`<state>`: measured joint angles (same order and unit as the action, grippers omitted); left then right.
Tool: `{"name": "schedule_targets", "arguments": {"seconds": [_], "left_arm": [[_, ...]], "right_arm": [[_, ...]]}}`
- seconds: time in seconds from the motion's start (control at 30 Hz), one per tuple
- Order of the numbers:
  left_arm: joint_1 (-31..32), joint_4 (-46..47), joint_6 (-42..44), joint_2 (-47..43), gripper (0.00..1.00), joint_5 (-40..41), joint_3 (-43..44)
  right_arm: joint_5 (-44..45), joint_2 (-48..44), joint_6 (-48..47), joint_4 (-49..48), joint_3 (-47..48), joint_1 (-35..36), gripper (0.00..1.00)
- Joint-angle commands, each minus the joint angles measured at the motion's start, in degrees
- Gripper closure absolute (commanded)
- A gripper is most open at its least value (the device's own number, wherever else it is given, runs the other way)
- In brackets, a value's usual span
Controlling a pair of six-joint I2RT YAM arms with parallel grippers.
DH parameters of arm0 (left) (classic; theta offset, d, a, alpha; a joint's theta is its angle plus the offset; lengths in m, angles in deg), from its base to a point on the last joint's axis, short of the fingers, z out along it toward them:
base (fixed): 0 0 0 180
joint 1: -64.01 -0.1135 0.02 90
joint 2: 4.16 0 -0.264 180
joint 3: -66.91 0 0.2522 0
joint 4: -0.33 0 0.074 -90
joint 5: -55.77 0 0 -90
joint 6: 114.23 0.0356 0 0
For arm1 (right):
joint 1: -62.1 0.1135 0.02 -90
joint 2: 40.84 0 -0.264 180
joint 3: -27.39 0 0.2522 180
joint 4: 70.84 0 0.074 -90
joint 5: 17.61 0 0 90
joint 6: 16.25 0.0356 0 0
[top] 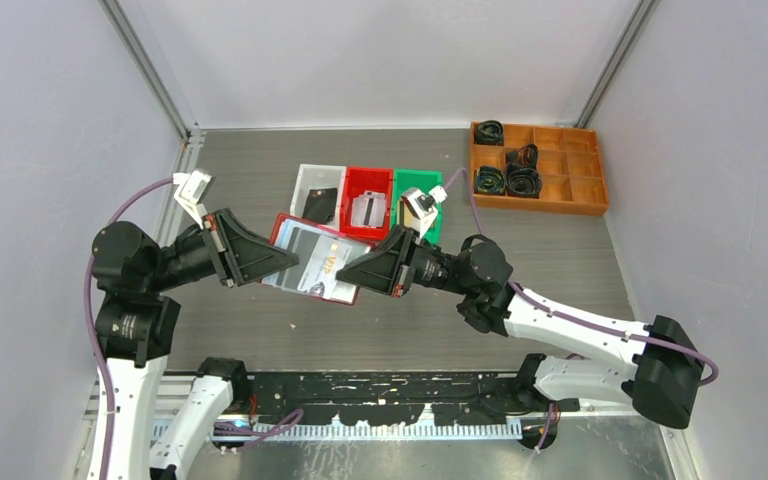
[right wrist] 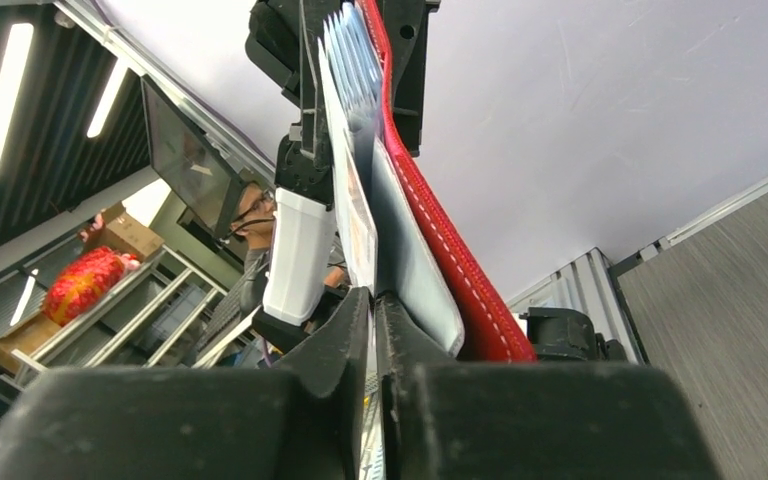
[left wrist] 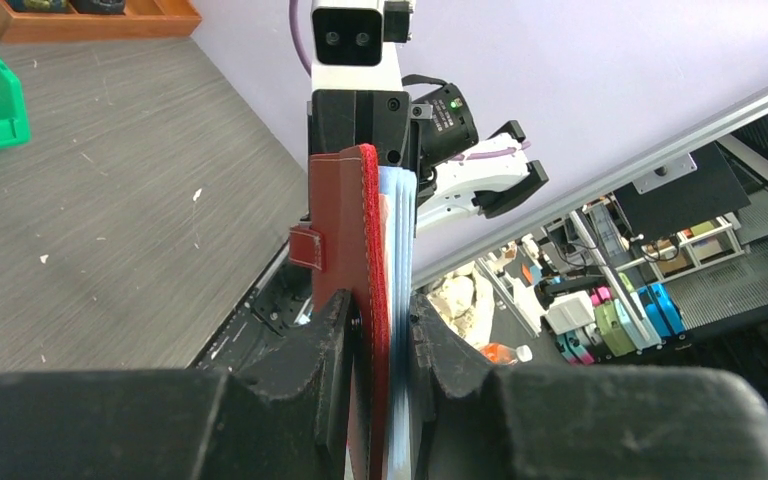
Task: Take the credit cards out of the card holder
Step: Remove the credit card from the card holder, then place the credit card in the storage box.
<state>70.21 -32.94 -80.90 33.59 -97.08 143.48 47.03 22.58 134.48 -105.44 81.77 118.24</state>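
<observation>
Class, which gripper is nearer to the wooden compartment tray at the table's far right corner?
Right. The right gripper pinches a thin card or leaf at the card holder's edge facing the wooden tray; the left gripper holds the opposite edge, farther away.

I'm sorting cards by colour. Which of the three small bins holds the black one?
The white bin, leftmost of the row: a black card lies in it. The red bin beside it holds a silvery card; the green bin is partly hidden.
</observation>
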Motion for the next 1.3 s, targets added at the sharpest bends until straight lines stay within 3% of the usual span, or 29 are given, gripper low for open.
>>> {"name": "schedule_targets", "arguments": {"seconds": [0.0,0.13,0.2,0.33,0.53,0.83,0.97,1.1,1.27], "left_arm": [[-0.13,5.13,-1.27,-0.74,0.98,-0.18,2.16],[-0.13,3.5,0.15,-0.75,0.98,0.34,2.24],[-0.09,3.49,0.28,-0.71,0.99,0.3,2.3],[-0.13,3.32,0.56,-0.8,1.0,0.15,2.41],[-0.13,1.19,3.04,-0.6,1.0,0.35,3.03],[-0.13,-4.78,12.2,1.16,1.0,2.35,5.99],[-0.09,-12.2,23.43,2.02,1.0,5.46,8.85],[-0.14,-21.72,36.4,2.8,1.0,8.64,12.22],[-0.12,-25.03,38.82,1.94,1.0,8.86,12.36]], "right_arm": [[-0.49,2.02,1.01,-1.92,3.59,-0.19,0.8],[-1.65,4.8,3.43,-5.11,6.1,-0.16,0.61],[-1.62,5.5,4.04,-6.17,6.63,-0.18,0.6],[-1.61,6.36,5.95,-9.74,6.37,-0.28,0.69],[-2.79,3.09,5.17,-6.85,3.44,-1.61,0.96],[-6.43,-12.14,-6.93,24.64,2.88,-11.36,0.99],[-6.15,-14.63,-14.78,41.14,9.07,-17.83,0.99],[-5.19,-8.15,-20.09,53.88,18.44,-25.41,0.99],[-8.65,10.49,-21.8,60.7,31.9,-32.34,0.99]]}}
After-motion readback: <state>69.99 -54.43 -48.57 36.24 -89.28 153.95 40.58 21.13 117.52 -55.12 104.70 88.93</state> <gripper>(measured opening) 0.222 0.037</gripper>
